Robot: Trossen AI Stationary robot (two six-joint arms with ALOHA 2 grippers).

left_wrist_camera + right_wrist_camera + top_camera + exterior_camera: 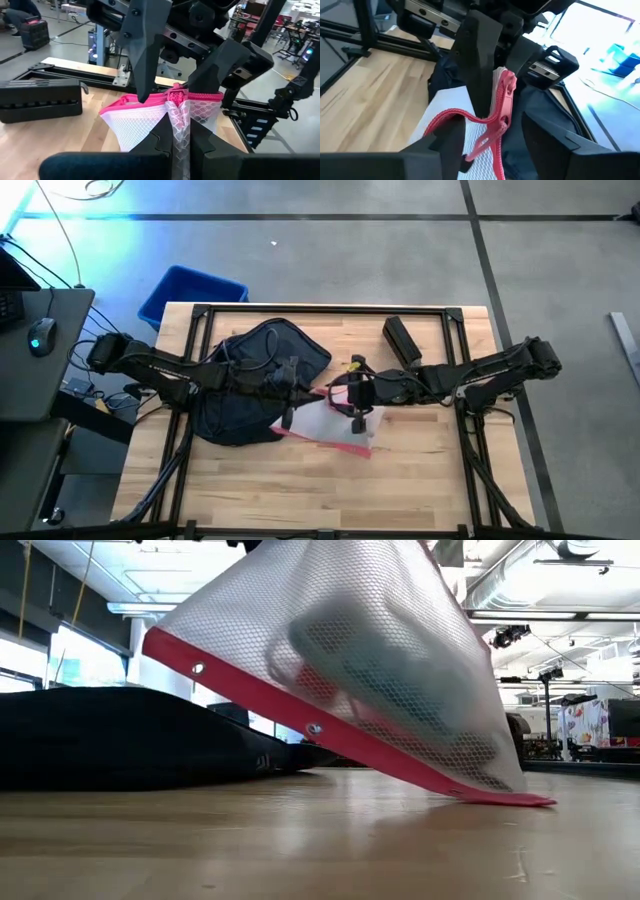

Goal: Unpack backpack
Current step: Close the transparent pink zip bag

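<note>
Both grippers at a pink-trimmed mesh pouch beside the backpack

The left gripper (181, 142) is clenched on the mesh pouch (330, 425); the right gripper (490, 132) has its fingers partly parted around the pouch's pink zipper edge (504, 100). The dark navy backpack (255, 380) lies flat on the wooden table (420, 470), left of centre, touching the pouch.

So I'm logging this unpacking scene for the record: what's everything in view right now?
backpack: one, dark navy, lying flat on the table's left half
mesh pouch: one, white with pink-red zipper edge, beside the backpack, lifted at one end, something inside
black box: one, black, table's far right part
bin: one, blue, on the floor beyond the table
table: one, light wood
left gripper: shut on the mesh pouch
right gripper: at the pouch's zipper, opposite the left gripper
</note>
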